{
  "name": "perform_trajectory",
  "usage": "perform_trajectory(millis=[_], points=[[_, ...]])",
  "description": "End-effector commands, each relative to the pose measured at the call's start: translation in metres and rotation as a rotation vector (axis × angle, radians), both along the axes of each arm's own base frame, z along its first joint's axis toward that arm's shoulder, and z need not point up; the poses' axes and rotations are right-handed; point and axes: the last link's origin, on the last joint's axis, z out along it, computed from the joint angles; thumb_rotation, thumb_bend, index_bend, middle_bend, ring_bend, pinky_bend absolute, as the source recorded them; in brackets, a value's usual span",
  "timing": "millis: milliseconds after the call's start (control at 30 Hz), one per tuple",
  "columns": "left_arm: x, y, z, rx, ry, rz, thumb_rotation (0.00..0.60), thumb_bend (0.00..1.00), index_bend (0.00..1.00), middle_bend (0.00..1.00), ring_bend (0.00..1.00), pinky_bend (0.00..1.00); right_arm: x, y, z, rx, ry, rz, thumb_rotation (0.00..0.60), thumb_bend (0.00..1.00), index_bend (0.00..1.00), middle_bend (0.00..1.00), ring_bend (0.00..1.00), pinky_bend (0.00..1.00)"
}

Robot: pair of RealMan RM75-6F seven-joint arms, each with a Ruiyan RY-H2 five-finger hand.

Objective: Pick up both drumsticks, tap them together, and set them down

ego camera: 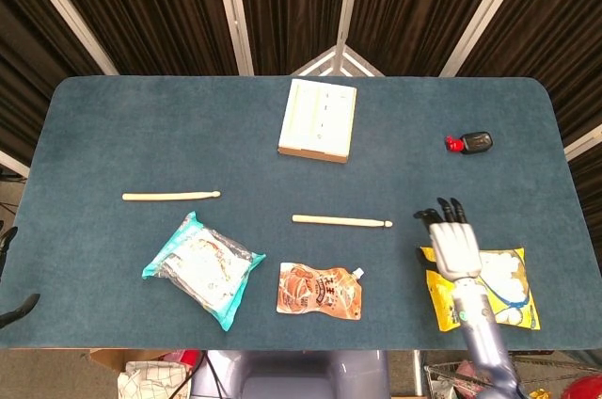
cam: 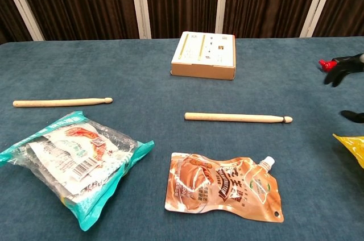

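reaching for the first pick. right hand [ego camera: 453, 241] over the yellow packet [ego camera: 499, 286], fingers spread, holding nothing, near the tip end of the near drumstick [ego camera: 340, 221], which lies flat mid-table. far drumstick [ego camera: 170, 196] at 9 o'clock from it, well apart, above the teal bag [ego camera: 201, 269]. left hand [ego camera: 11, 277] only a sliver at the table's 8 o'clock edge; cannot tell how its fingers lie.

to do this well: come in from 3 o'clock, drop low, close around the thick shaft away from the tip, keep off the orange pouch [ego camera: 320, 290] at 6 o'clock.

head view gives the whole right hand and its place over the packet; chest view [cam: 344, 67] catches only dark fingertips at the frame's edge, yet shows both sticks flat on the cloth.
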Motion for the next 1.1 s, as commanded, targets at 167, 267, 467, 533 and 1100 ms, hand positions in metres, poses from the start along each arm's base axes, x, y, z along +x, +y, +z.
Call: perform_trajectory(millis=[167, 267, 467, 533, 1100], points=[[-0.003, 0.004, 0.001, 0.008, -0.001, 0.017, 0.600, 0.24, 0.02, 0.00, 0.00, 0.00, 0.055, -0.046, -0.048, 0.068, 0.055, -0.013, 0.600, 0.35, 0.31, 0.30, 0.11, 0.00], [-0.004, 0.005, 0.002, 0.010, -0.001, 0.019, 0.600, 0.24, 0.02, 0.00, 0.00, 0.00, 0.062, -0.050, -0.056, 0.079, 0.077, -0.022, 0.600, 0.35, 0.34, 0.30, 0.12, 0.00], [-0.006, 0.007, 0.002, 0.011, -0.002, 0.026, 0.600, 0.24, 0.02, 0.00, 0.00, 0.00, 0.074, -0.056, -0.069, 0.093, 0.099, -0.032, 0.600, 0.35, 0.39, 0.33, 0.14, 0.00], [-0.007, 0.008, 0.003, 0.013, -0.004, 0.030, 0.600, 0.24, 0.02, 0.00, 0.00, 0.00, 0.077, -0.057, -0.074, 0.097, 0.112, -0.027, 0.600, 0.35, 0.39, 0.34, 0.15, 0.00], [-0.009, 0.014, -0.001, 0.001, 0.007, 0.051, 0.600, 0.24, 0.02, 0.00, 0.00, 0.00, 0.086, -0.069, -0.101, 0.109, 0.162, -0.036, 0.600, 0.35, 0.40, 0.44, 0.21, 0.00]])
